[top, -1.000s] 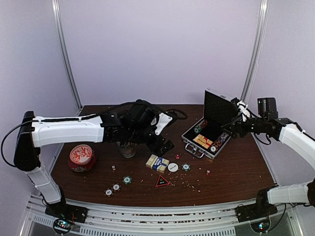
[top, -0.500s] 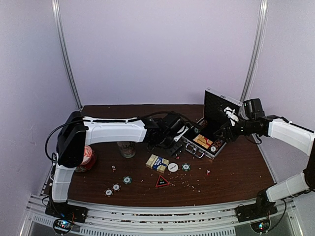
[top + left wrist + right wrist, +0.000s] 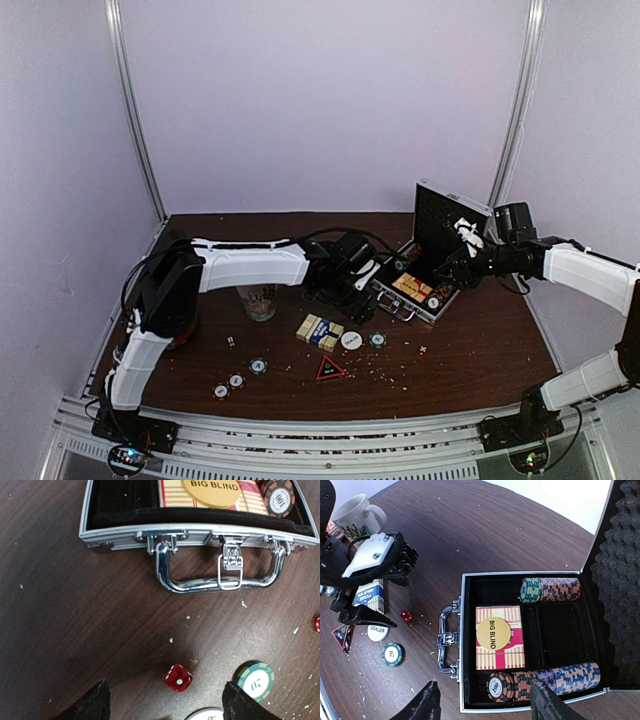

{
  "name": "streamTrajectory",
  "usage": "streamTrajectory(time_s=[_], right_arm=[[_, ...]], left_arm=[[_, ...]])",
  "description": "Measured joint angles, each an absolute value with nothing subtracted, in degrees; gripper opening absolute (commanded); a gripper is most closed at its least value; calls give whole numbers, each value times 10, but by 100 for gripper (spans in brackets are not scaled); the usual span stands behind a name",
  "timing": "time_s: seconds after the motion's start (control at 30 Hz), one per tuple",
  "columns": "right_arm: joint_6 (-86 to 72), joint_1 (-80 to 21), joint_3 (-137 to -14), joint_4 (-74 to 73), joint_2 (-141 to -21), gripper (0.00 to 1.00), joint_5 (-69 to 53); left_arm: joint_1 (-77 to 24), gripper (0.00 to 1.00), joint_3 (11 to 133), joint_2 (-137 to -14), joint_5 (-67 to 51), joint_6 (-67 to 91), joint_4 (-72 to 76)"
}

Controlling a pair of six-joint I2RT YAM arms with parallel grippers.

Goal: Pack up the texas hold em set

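Note:
The silver briefcase (image 3: 388, 291) lies open at the right with its lid upright. It holds two rows of chips (image 3: 555, 680), a red-yellow deck and a BIG BLIND button (image 3: 493, 633). My left gripper (image 3: 358, 302) is open low over the table in front of the case handle (image 3: 215, 582). A red die (image 3: 178, 677) lies on the wood between its fingers (image 3: 167, 700). My right gripper (image 3: 485, 695) is open and empty above the open case. The blue-yellow card box (image 3: 320, 331), white dealer button (image 3: 351, 340) and a green chip (image 3: 377, 340) lie beside the left gripper.
A white patterned mug (image 3: 259, 300) stands left of the left gripper. Three loose chips (image 3: 236, 380) and a red-black triangle (image 3: 329, 369) lie near the front. Another red die (image 3: 421, 350) sits right of the green chip. The red tin is mostly hidden behind the left arm.
My left arm has come down in front of the case, over the red die. My right gripper has moved left over the open case.

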State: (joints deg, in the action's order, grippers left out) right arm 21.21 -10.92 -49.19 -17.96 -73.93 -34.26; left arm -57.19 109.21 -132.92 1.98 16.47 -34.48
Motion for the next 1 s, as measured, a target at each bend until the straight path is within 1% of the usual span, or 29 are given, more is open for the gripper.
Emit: streamTrajectory(time_s=[0.1, 0.23, 0.3, 0.57, 1.0], right_arm=[[213, -109, -492, -178, -739, 61, -342], [213, -109, -492, -177, -739, 59, -342], [215, -109, -492, -177, -739, 58, -342], [217, -109, -492, -177, -739, 57, -339], [217, -109, -491, -177, -739, 57, -333]], left_arm=[[-567, 75, 1093, -1336, -5, 170, -347], [-565, 68, 1097, -1341, -38, 173, -346], [-565, 67, 1100, -1344, -58, 173, -345], [-565, 64, 1103, -1353, -104, 173, -344], [-565, 66, 1104, -1366, -132, 177, -332]])
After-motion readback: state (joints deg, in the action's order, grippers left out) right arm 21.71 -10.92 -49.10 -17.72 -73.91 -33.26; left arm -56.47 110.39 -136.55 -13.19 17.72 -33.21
